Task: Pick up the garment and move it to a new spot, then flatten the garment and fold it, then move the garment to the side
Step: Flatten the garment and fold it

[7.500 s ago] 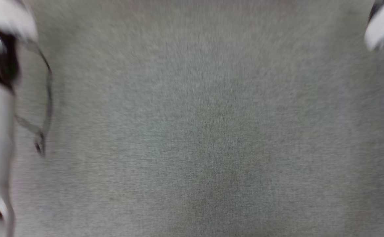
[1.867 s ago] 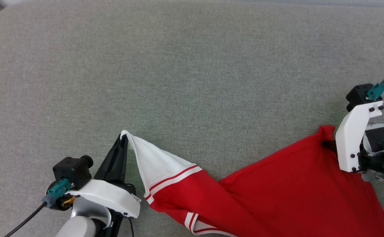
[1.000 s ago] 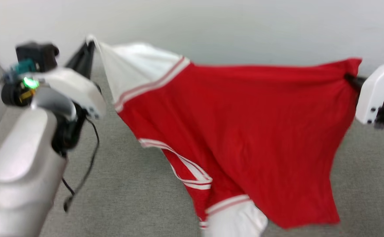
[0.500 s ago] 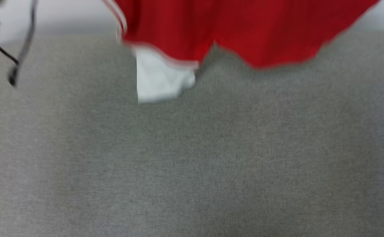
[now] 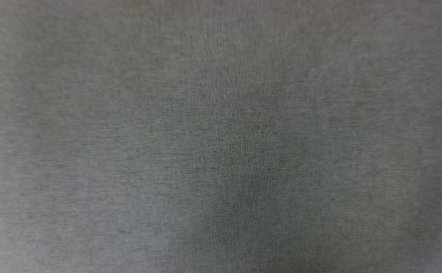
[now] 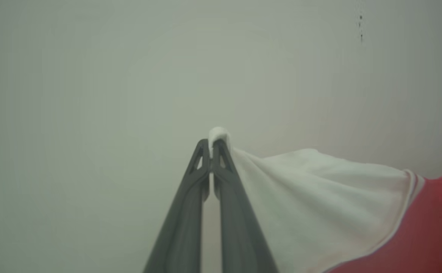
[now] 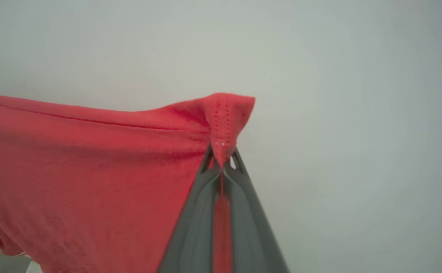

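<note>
Before a pale wall (image 6: 92,76), left gripper (image 6: 210,148) and right gripper (image 7: 222,161) jaws clamp the garment (image 7: 92,159).

Left wrist view: the left gripper (image 6: 211,151) comes up from the bottom middle, and the tip of the sleeve (image 6: 219,134) is nipped between its fingertips, poking out just above them. From there the shirt (image 6: 319,201) runs off right and down, its body in the lower right corner, the wall (image 6: 92,94) behind it all. Over to the right wrist view: the right gripper (image 7: 222,161) pinches a corner (image 7: 226,113) of the shirt, which stands above the tips, and the cloth stretches left and hangs to the lower left edge. In the head view, only the bare grey table top shows.
</note>
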Available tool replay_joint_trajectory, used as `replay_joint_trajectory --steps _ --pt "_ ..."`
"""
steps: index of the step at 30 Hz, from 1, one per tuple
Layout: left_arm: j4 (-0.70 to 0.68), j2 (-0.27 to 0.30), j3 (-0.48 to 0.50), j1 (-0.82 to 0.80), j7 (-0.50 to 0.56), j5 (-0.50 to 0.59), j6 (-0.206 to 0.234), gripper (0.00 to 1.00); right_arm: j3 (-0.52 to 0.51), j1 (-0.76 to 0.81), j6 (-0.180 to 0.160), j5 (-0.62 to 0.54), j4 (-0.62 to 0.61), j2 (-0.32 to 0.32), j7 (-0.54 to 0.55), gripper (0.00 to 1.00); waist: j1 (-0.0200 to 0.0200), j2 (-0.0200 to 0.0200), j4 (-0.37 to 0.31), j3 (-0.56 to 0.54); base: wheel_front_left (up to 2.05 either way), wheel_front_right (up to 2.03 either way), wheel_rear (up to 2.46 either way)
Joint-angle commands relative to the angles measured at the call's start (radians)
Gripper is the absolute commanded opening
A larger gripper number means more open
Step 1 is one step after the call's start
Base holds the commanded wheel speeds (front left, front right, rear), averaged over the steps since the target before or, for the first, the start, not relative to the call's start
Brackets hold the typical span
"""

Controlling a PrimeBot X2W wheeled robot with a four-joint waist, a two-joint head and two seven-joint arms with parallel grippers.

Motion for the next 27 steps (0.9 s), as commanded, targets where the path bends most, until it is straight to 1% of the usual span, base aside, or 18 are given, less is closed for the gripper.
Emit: replay_joint_trajectory --steps 1,6,8,11,12,14,17,21,24,27 --pt "-0.003 0.0 0.011 -0.014 -0.006 -0.008 0.007 0.0 0.011 -0.04 -0.001 0.008 0.019 0.004 -0.023 0.0 -0.0004 0.0 -0.005 0.108 0.0 0.0 0.0" --pt "-0.003 -0.005 0.016 0.005 -0.019 -0.02 0.015 0.0 0.071 -0.113 -0.001 0.038 0.114 0.01 -0.088 0.0 -0.0004 0.0 -0.002 0.17 0.0 0.0 0.0" --pt "0.008 -0.007 0.021 0.02 -0.026 -0.03 0.017 0.0 0.12 -0.13 -0.001 0.061 0.162 0.004 -0.12 0.0 -0.0004 0.0 -0.001 0.188 0.0 0.0 0.0" --pt "0.028 -0.013 0.023 0.04 -0.031 -0.044 0.011 0.0 0.165 -0.141 -0.001 0.095 0.206 0.006 -0.152 0.0 -0.0004 0.0 0.002 0.194 0.0 0.0 0.0" --pt "0.045 -0.022 0.022 0.059 -0.041 -0.054 0.005 0.0 0.197 -0.139 -0.001 0.112 0.235 0.003 -0.17 0.0 -0.0004 0.0 0.006 0.192 0.0 0.0 0.0" --pt "0.068 -0.033 0.024 0.092 -0.056 -0.069 -0.002 0.0 0.228 -0.116 -0.001 0.131 0.264 0.001 -0.194 0.0 -0.0004 0.0 0.01 0.177 0.0 0.0 0.0" --pt "0.111 -0.058 0.027 0.164 -0.083 -0.098 -0.022 0.0 0.279 -0.054 -0.001 0.17 0.307 -0.001 -0.231 0.0 -0.0004 0.0 0.02 0.129 0.0 0.0 0.0" --pt "0.161 -0.091 0.037 0.308 -0.117 -0.15 -0.054 0.0 0.349 0.069 -0.001 0.229 0.342 -0.016 -0.288 0.0 -0.0004 0.0 0.04 0.021 0.0 0.0 0.0" --pt "0.189 -0.115 0.035 0.465 -0.134 -0.182 -0.072 0.0 0.41 0.221 -0.001 0.269 0.35 -0.023 -0.323 0.0 -0.0004 0.0 0.053 -0.092 0.0 0.0 0.0" --pt "0.198 -0.127 0.036 0.632 -0.145 -0.213 -0.084 0.0 0.455 0.386 -0.001 0.31 0.324 -0.039 -0.36 0.0 -0.0004 0.0 0.061 -0.207 0.0 0.0 0.0"
